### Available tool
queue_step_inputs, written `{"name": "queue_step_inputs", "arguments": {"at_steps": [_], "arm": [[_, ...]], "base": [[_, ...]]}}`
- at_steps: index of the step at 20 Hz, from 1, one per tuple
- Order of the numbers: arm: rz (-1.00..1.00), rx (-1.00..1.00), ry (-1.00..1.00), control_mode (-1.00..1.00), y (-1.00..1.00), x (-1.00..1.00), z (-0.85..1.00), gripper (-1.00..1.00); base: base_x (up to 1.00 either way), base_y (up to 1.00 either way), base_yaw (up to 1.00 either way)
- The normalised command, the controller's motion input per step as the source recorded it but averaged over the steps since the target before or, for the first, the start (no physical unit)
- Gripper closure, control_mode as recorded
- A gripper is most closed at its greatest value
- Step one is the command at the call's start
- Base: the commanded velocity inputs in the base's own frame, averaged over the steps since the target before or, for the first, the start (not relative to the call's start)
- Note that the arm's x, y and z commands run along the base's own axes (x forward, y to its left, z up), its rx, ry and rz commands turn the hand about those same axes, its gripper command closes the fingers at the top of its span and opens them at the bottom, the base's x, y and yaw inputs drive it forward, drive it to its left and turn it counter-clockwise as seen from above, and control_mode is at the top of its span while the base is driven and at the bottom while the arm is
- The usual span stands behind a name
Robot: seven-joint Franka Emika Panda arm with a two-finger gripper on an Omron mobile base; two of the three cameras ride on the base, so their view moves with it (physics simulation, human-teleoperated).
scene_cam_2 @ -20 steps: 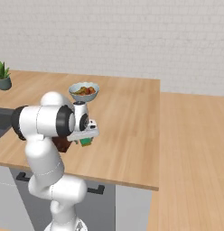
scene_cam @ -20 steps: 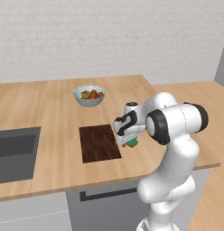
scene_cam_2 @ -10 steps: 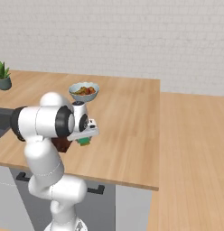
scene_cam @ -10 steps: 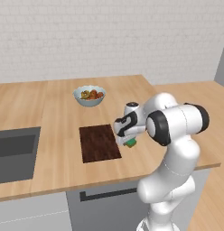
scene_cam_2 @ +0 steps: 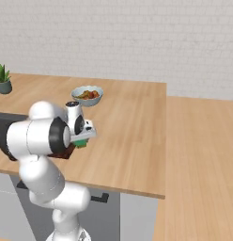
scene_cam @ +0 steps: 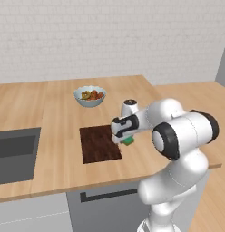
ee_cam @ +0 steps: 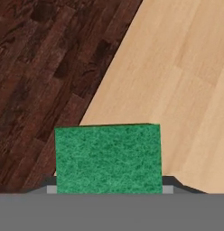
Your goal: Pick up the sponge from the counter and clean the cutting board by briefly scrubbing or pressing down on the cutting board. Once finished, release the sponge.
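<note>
While the arm reaches fwd over the counter (scene_cam: 60,99) in the left base view, the gripper (scene_cam: 124,139) sits low just off the cutting board (scene_cam: 100,143), at its right edge. A bit of green, the sponge (scene_cam: 128,141), shows under the hand, beside the board's near-right corner. Can't tell from here if it rests on the wood or is lifted. Bowl of fruit (scene_cam: 90,96) stands further back, well apart from the board; grey sink (scene_cam: 14,154) is recessed at left.

Right base view: arm blocks most of the cutting board (scene_cam_2: 66,152), only a dark sliver shows below the hand. Gripper (scene_cam_2: 82,140) points down w/ the sponge (scene_cam_2: 81,143) green btw its tips. Bowl of fruit (scene_cam_2: 87,94) behind, potted plant (scene_cam_2: 3,79) at far left of the counter (scene_cam_2: 132,127).

Hand view: sponge (ee_cam: 108,159) sits square btw the fingers, green face up, clamped from both sides, so jaws are closed on it. Cutting board (ee_cam: 46,76) fills upper left, its edge running diagonally; counter (ee_cam: 186,85) at right. Sponge lies over that edge line.
</note>
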Motion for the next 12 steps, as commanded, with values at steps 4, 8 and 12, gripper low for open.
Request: {"name": "queue_step_inputs", "arguments": {"at_steps": [4, 8, 12], "arm": [[-0.03, 0.00, 0.00, -1.00, 0.70, 0.15, 0.38, 1.00], [-0.03, 0.00, 0.00, -1.00, 0.72, 0.52, 0.28, 1.00], [-0.05, 0.00, 0.00, -1.00, 0.62, 0.63, 0.04, 1.00]], "base": [[0.00, 0.00, 0.00], [0.00, 0.00, 0.00], [0.00, 0.00, 0.00]]}}
